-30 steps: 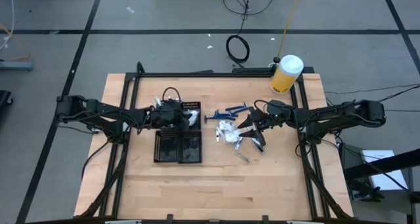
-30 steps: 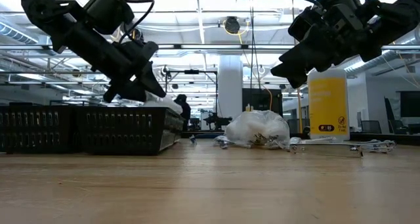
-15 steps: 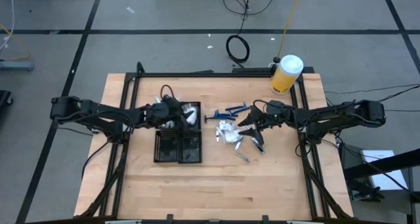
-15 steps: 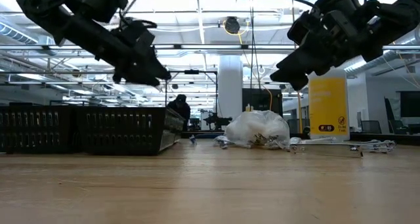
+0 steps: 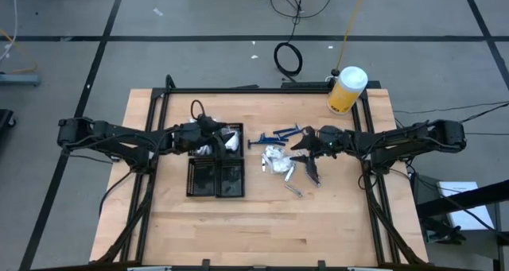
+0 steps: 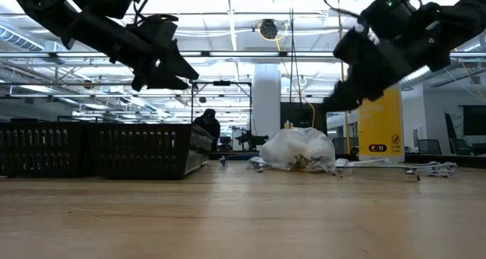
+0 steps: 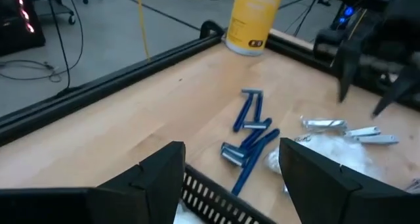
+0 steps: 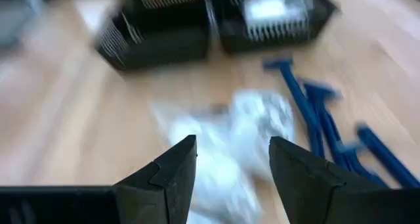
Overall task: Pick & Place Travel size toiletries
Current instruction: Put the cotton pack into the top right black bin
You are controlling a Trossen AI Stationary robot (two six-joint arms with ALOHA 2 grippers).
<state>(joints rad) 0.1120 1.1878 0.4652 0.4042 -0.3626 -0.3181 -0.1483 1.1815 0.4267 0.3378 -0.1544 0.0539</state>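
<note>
Toiletries lie mid-table between tray and spread, empty right gripper.

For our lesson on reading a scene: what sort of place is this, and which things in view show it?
Probably a robotics lab or industrial workshop: a wooden table bearing two robot arms, cables on a tape-lined concrete floor, and a large open hall with ceiling strip lights behind it.

Left arm reaches in from left edge of bench, stretched toward centre. Left gripper raised above bench, jaws apart, nothing between fingers. Right arm reaches in from right edge, elbow bent near frame. Right gripper angled downward, raised off bench, jaws spread, fingers empty.
</note>
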